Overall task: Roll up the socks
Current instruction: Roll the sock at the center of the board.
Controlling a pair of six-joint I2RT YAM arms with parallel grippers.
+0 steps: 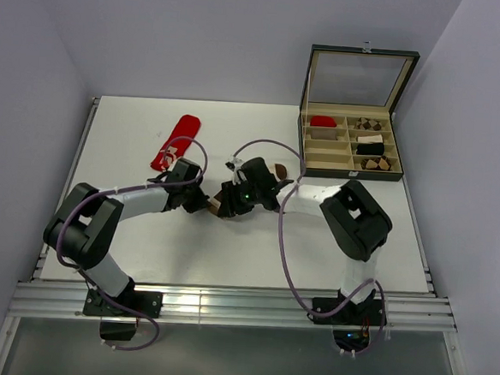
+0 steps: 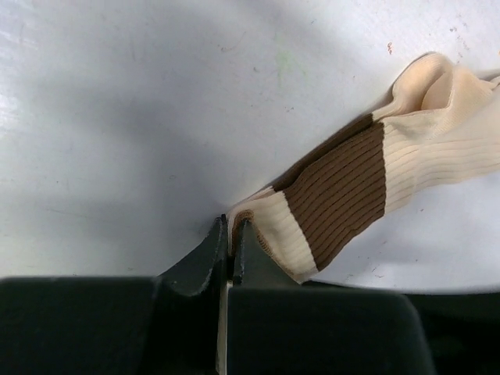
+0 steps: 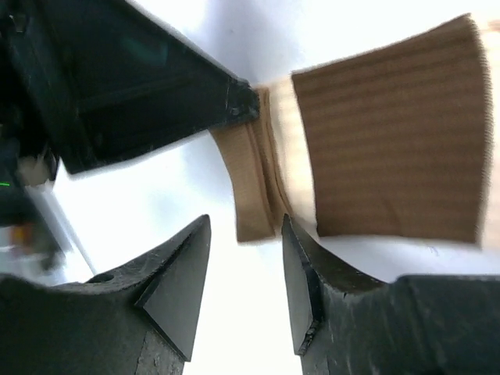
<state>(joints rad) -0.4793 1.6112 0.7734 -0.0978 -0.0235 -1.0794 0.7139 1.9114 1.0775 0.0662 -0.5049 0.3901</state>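
Observation:
The cream sock with brown bands (image 2: 344, 183) lies mid-table; in the top view (image 1: 224, 206) it is mostly hidden under the two grippers. My left gripper (image 2: 228, 226) is shut on the sock's cuff edge, pinching the fabric. My right gripper (image 3: 246, 226) is open, its jaws either side of the cuff end (image 3: 258, 187), just short of it. The left gripper's tip also shows in the right wrist view (image 3: 234, 101), touching the same end. The red sock (image 1: 177, 141) lies flat at the back left, behind the left gripper (image 1: 199, 199).
An open compartment box (image 1: 351, 143) stands at the back right, holding rolled bundles, with its lid upright. The right arm's elbow (image 1: 355, 216) rises at the right. A purple cable (image 1: 270, 146) loops above the middle of the table.

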